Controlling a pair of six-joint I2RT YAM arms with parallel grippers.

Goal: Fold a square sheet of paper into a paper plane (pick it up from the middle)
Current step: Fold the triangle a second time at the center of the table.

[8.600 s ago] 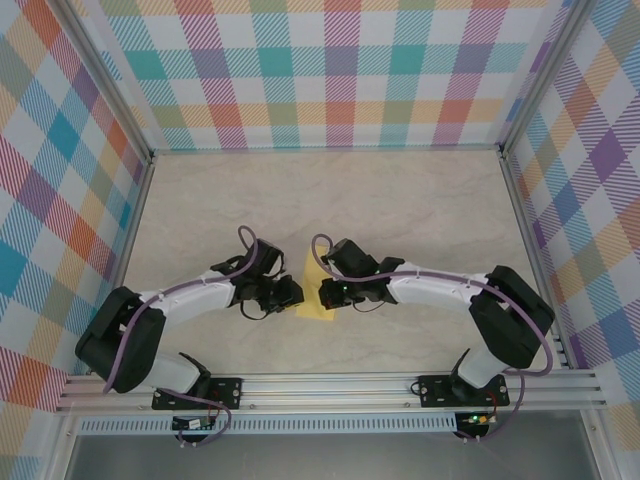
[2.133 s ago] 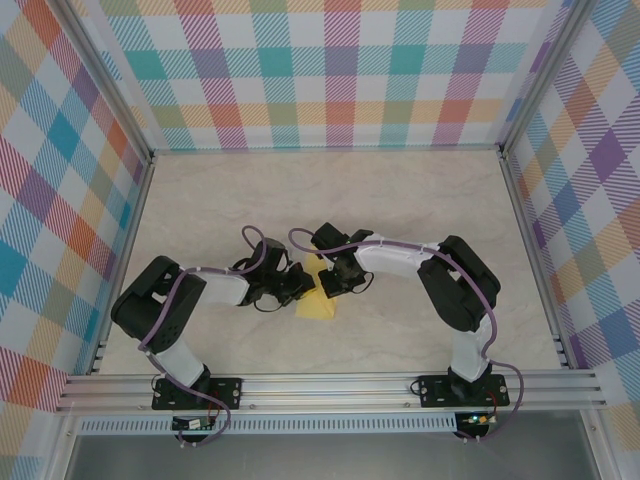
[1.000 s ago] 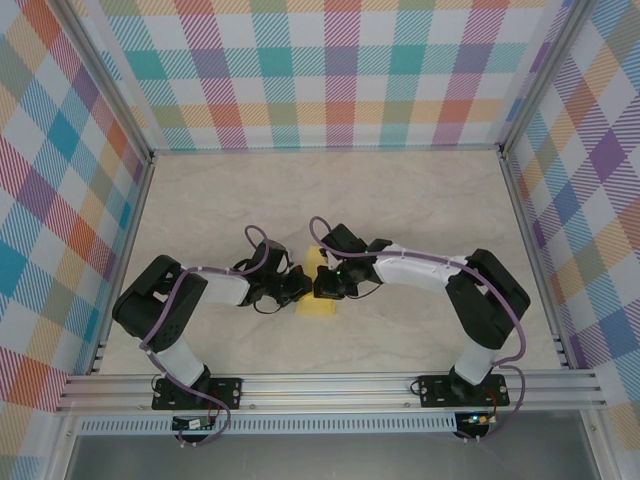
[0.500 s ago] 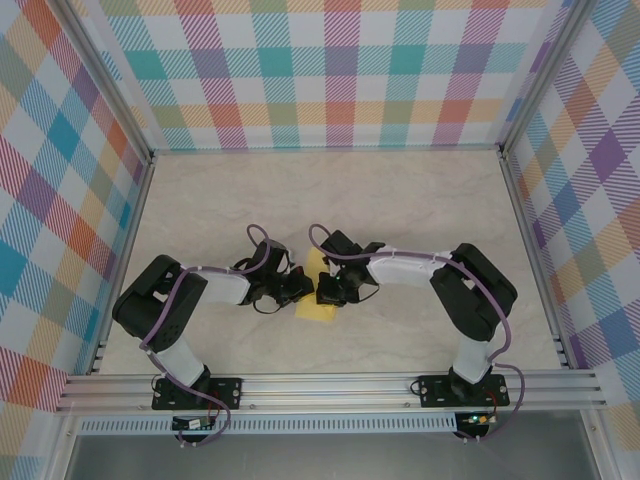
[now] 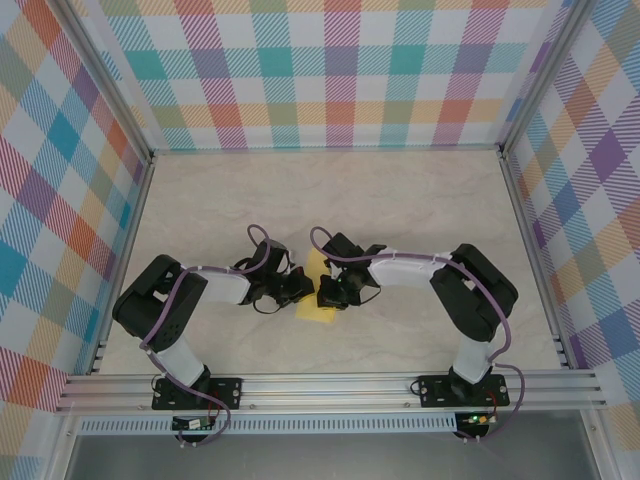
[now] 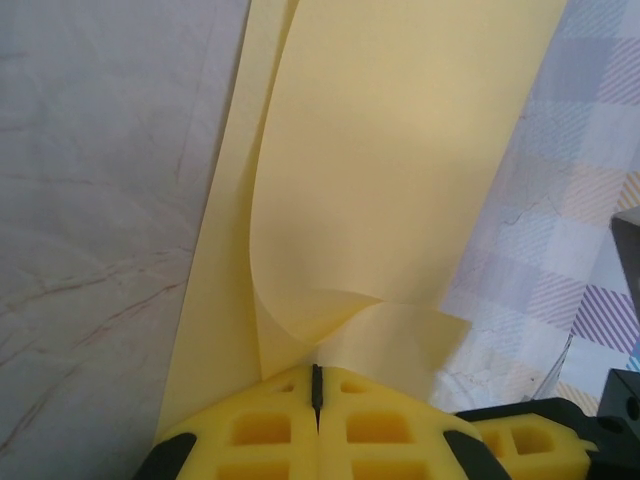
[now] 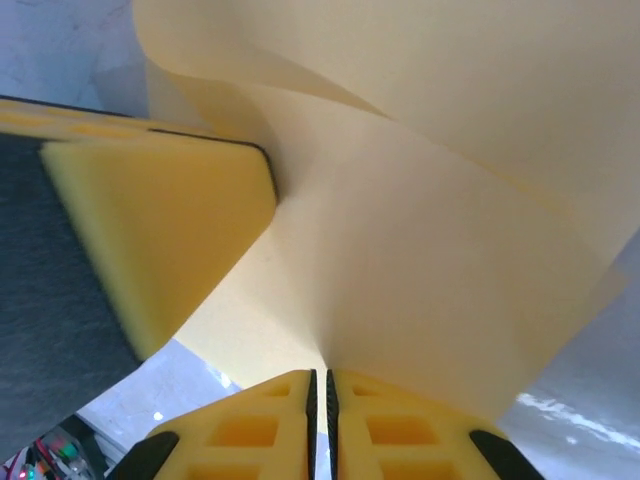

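The square sheet of paper (image 5: 318,312) is pale yellow and folded into a narrow layered strip at the table's middle, lying under both grippers. My left gripper (image 5: 303,288) is shut on its left side. In the left wrist view the yellow jaws (image 6: 317,372) meet tightly, and curled paper layers (image 6: 400,150) rise out of them. My right gripper (image 5: 323,290) faces it from the right. In the right wrist view its jaws (image 7: 320,376) stand a hair apart, at the paper's edge. The left gripper's yellow finger (image 7: 160,230) lies close at the left.
The marble-patterned table (image 5: 400,200) is fenced by checkered walls (image 5: 330,70) at the back and both sides. An aluminium rail (image 5: 330,385) carrying the arm bases runs along the near edge. Both arms bend inward, elbows out toward the side walls.
The right arm's elbow has swung a little inward and its gripper has shifted slightly against the paper. The left arm and its grip have moved inward too.
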